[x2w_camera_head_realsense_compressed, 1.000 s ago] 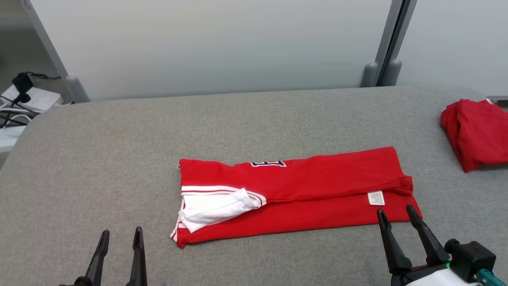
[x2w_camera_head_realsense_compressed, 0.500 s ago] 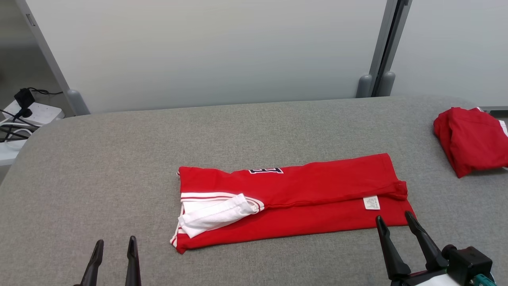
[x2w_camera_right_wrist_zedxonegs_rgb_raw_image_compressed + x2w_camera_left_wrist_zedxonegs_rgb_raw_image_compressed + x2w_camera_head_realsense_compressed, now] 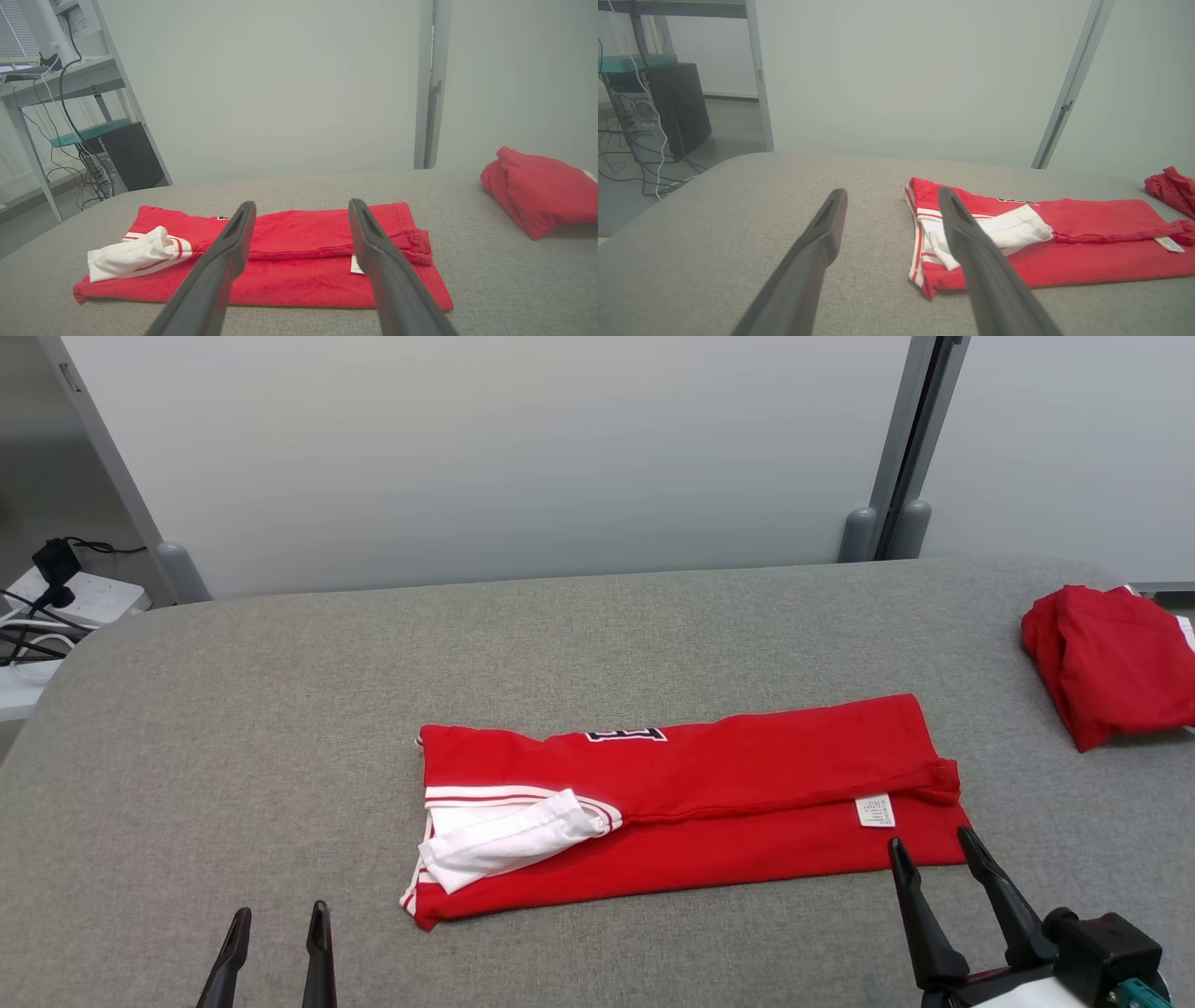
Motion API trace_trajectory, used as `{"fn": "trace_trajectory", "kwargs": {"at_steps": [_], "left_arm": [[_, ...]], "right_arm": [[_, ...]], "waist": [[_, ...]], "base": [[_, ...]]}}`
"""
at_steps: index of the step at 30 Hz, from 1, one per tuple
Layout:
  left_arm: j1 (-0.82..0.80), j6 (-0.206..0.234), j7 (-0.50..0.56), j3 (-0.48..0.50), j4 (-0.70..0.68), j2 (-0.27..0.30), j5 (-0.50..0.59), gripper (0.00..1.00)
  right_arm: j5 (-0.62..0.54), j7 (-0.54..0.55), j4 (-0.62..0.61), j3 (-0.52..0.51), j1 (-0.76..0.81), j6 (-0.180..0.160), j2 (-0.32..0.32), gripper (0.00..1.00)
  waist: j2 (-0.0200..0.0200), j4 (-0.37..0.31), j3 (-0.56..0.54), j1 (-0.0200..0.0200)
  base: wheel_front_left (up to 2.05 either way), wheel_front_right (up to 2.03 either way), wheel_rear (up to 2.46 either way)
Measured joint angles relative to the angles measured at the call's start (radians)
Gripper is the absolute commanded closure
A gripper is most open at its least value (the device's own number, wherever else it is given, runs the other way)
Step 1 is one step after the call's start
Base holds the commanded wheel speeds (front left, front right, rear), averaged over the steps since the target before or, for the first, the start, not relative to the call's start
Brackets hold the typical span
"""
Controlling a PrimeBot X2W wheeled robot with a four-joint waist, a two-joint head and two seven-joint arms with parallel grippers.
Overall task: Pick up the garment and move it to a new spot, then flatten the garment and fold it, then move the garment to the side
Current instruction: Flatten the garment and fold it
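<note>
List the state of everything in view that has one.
Red shirt: folded into a long strip, flat on the grey table, unheld.
White sleeve: crumpled on the shirt's left end.
Second red garment: bundled at the table's right edge.
Left gripper: open, empty.
Right gripper: open, empty, tips at the shirt's near right corner.
Power strip: plug inserted.

1. My left gripper [image 3: 280, 915] has two long, slim, matte dark fingers [image 3: 319, 961] that taper to points.
2. My right gripper [image 3: 932, 842] has matching ones, on a black, blocky wrist housing [image 3: 1106, 947].
3. A teal connector [image 3: 1141, 992] and a white forearm shell [image 3: 1018, 997] adjoin it.
</note>
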Motion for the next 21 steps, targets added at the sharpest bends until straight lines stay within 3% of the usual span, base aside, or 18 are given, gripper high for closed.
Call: {"fn": "trace_trajectory", "kwargs": {"at_steps": [10, 17, 21], "left_arm": [[0.0, -0.008, 0.0, -0.003, 0.003, 0.0, 0.008, 0.0], [-0.001, -0.009, 0.0, -0.016, 0.004, 0.0, 0.008, 0.0], [-0.004, -0.012, 0.0, -0.026, 0.003, 0.0, 0.01, 0.0]], "right_arm": [[0.013, 0.0, 0.023, -0.002, -0.001, 0.0, 0.009, 0.0], [0.102, 0.0, 0.193, 0.011, -0.069, 0.0, 0.002, 0.0], [0.177, 0.0, 0.28, -0.038, -0.158, 0.0, -0.005, 0.0]], "waist": [[0.0, 0.003, -0.001, 0.0], [0.0, -0.004, 0.014, 0.0], [0.0, 0.0, 0.027, 0.0]], "base": [[0.0, 0.0, 0.0], [0.0, 0.0, 0.0], [0.0, 0.0, 0.0]]}}
